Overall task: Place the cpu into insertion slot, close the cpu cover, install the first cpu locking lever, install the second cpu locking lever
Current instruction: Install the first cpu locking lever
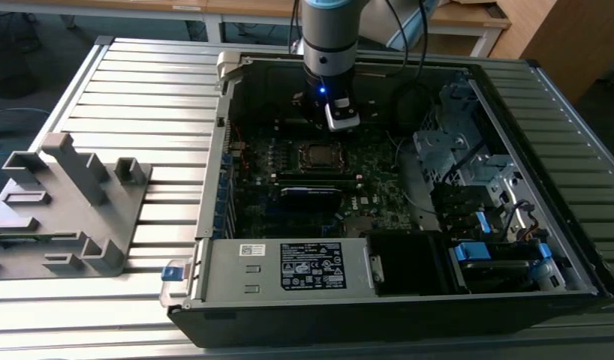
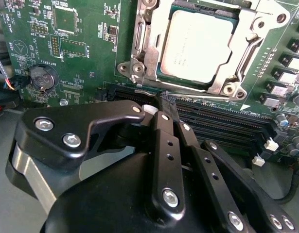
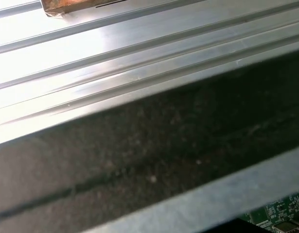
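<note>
Silver-grey cpu [image 2: 198, 43] lies just beyond the tip of the pincer [image 2: 166, 100], which is closed and grips nothing.

arm [image 1: 327, 37]: grey cylindrical tube, black wrist section with a blue light [image 1: 322, 92], light-grey block [image 1: 342, 118] mounted on its side. pincer [image 2: 166, 103]: matte black link bars, silver screws [image 2: 170, 196] at the pivots, brushed silver band [image 2: 30, 172] on the body.

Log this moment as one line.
cpu: seated | cpu cover: closed over cpu | gripper: shut, tips near cover's edge
</note>
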Robot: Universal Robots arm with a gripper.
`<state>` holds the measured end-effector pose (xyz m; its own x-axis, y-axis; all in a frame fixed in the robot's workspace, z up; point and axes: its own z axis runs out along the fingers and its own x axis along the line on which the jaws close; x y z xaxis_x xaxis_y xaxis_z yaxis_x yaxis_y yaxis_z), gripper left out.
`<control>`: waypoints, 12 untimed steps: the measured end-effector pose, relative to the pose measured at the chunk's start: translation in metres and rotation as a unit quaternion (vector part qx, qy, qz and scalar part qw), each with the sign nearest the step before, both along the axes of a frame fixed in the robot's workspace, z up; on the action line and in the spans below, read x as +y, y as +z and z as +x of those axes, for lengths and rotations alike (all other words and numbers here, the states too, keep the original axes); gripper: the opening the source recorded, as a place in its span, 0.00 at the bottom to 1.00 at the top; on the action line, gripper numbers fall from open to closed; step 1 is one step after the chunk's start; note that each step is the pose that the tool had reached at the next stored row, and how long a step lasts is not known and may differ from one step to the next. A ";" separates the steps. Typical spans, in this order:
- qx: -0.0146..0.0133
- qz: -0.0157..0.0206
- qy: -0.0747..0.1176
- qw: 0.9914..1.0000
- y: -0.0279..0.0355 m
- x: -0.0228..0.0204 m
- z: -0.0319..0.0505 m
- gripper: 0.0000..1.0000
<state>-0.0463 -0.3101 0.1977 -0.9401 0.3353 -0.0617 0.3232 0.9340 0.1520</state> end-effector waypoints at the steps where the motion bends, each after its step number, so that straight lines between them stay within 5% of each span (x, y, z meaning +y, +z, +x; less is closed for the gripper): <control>1: 0.000 0.000 0.000 1.000 -0.0003 0.0000 0.0000 0.11; 12: 0.000 0.000 0.000 1.000 0.0004 0.0000 0.0001 0.11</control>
